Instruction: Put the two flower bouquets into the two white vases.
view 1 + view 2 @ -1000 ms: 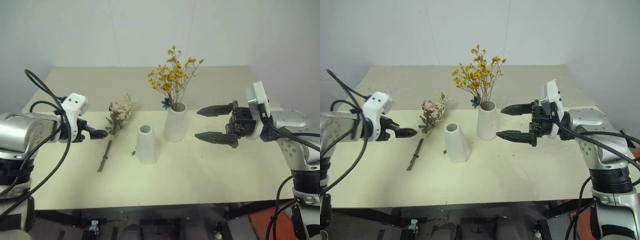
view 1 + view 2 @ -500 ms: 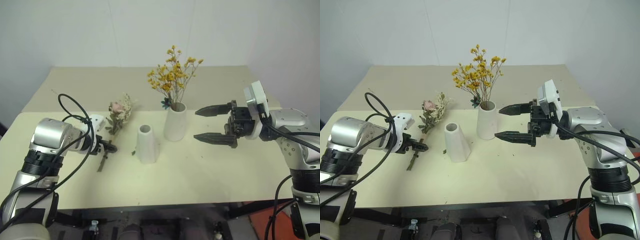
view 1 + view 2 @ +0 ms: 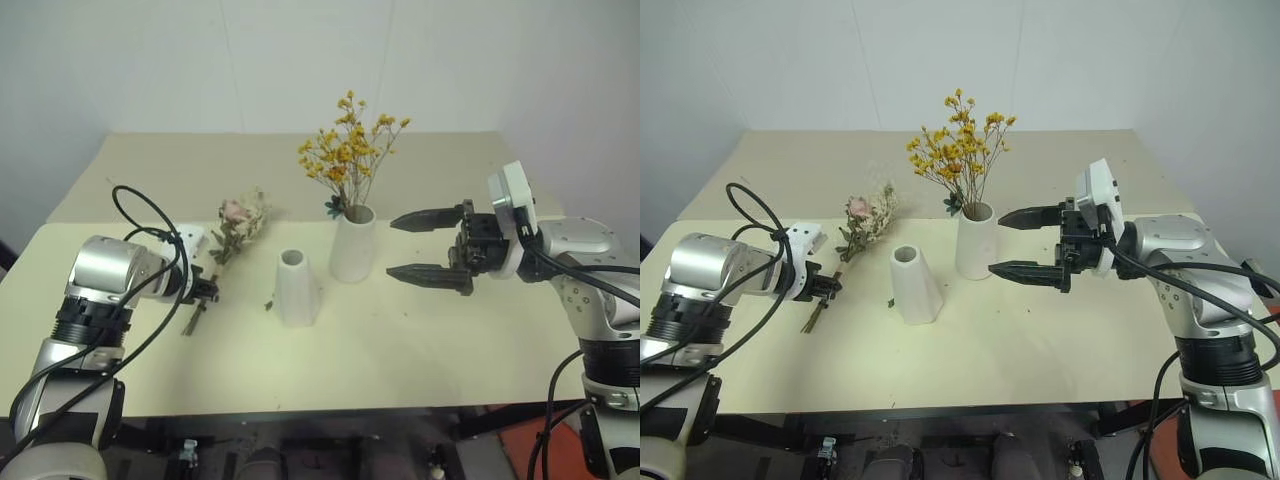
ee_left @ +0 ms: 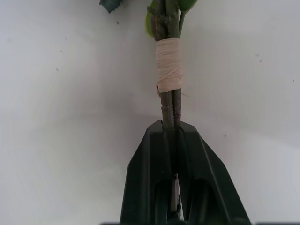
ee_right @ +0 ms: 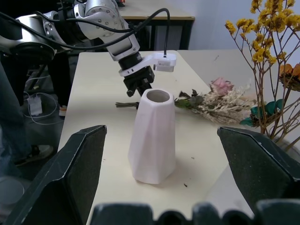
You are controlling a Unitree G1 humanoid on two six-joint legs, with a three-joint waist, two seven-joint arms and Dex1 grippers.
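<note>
Two bouquets differ: the yellow bouquet [image 3: 348, 150] stands in the taller vase [image 3: 352, 256]; the left gripper [image 3: 207, 289] clamps the rose bouquet's [image 3: 238, 225] stems at the shorter vase's [image 3: 296, 288] nine o'clock. The right gripper [image 3: 432, 245] hangs wide open, empty.

**A pale table in a plain white corner**

A cream-topped table [image 3: 420, 340] fills the middle of the room. Bare white walls [image 3: 150, 60] rise behind it at twelve o'clock. A second table [image 5: 154, 11] with dark legs stands farther off. Something orange-red [image 3: 520, 450] lies on the floor at five o'clock.
</note>
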